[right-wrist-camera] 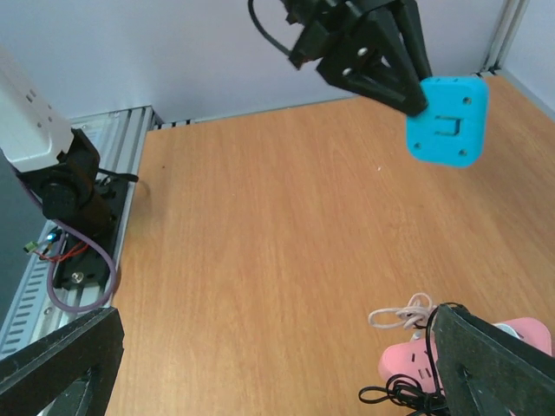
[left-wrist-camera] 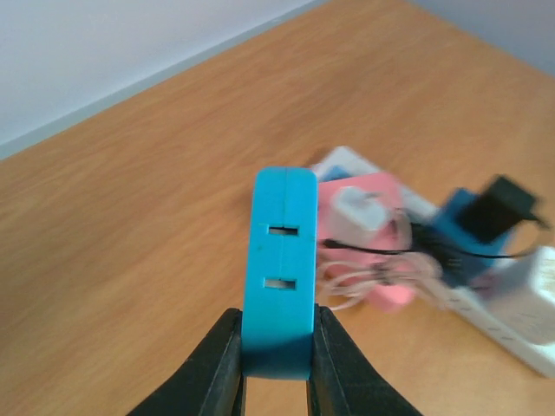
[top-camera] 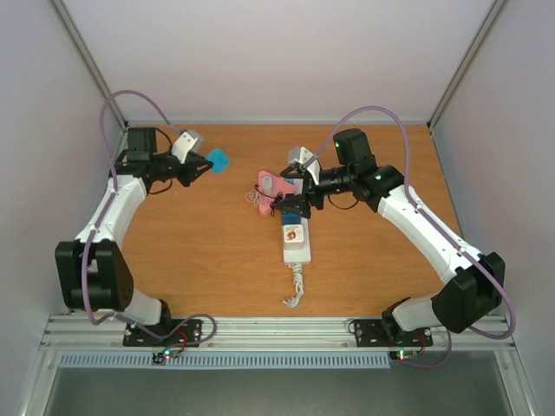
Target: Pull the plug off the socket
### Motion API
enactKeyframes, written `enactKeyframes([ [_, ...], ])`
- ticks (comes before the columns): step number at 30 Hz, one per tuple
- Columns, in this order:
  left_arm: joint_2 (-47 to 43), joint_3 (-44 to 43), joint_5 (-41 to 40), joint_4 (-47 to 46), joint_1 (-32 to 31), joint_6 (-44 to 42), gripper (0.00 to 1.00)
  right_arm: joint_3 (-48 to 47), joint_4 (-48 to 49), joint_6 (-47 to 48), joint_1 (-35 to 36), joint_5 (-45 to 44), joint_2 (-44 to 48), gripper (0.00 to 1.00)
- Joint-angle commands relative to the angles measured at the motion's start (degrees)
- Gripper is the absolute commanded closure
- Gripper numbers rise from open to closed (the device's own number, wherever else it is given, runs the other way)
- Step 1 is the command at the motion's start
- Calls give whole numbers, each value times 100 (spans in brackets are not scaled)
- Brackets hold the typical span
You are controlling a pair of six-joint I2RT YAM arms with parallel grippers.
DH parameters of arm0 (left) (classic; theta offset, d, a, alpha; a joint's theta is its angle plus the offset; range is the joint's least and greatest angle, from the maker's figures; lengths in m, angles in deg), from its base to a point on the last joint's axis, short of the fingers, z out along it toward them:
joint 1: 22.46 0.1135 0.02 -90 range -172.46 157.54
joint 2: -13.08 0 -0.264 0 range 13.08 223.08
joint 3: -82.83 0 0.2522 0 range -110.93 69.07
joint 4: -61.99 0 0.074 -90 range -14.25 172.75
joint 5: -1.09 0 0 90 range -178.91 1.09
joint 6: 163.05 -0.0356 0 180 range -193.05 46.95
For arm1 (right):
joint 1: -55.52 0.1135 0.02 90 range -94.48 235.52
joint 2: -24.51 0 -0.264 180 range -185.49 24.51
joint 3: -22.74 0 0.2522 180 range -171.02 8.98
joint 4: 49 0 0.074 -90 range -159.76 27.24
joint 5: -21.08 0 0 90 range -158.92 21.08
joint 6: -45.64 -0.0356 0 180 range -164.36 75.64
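My left gripper (top-camera: 205, 165) is shut on a blue square plug (top-camera: 219, 159) and holds it in the air, left of and apart from the socket. The plug (left-wrist-camera: 279, 260) shows two slots between the black fingers. The socket (top-camera: 297, 243), a long white strip, lies mid-table with a pink face (top-camera: 274, 185) at its far end. A white plug (left-wrist-camera: 360, 208) and a black plug (left-wrist-camera: 494, 208) still sit in it. My right gripper (top-camera: 291, 206) hovers open over the socket's far end. Mostly bare wood shows between its fingers (right-wrist-camera: 490, 364).
The socket's short white cord (top-camera: 295, 290) trails toward the near edge. A looped white cable (right-wrist-camera: 403, 314) and black wire lie by the pink face (right-wrist-camera: 416, 364). White walls close in the table on three sides. A metal rail (top-camera: 277, 329) runs along the front.
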Motion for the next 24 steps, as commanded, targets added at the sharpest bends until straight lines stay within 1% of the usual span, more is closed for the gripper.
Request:
enactKeyframes([
  [1,568,-625,-786,-23,428,-347,99,57,258,-257,-17,-94,140,1],
  [8,1554,-1273,-2680,-359,638,-692,99,76,435,-419,-39,-214,15,1],
  [11,1908,-1493,-3319,-683,674,-929,99,44,472,-434,-52,-243,-79,2],
  [18,2877,-2133,-4472,-1041,752,-1395,99,-136,491,-482,-65,-290,-304,1],
  [21,3235,-2295,-5018,-1352,768,-1666,99,-186,541,-530,-82,-331,-380,2],
  [24,3538,-2424,-5364,-1729,777,-1973,99,-206,558,-530,-95,-358,-455,1],
])
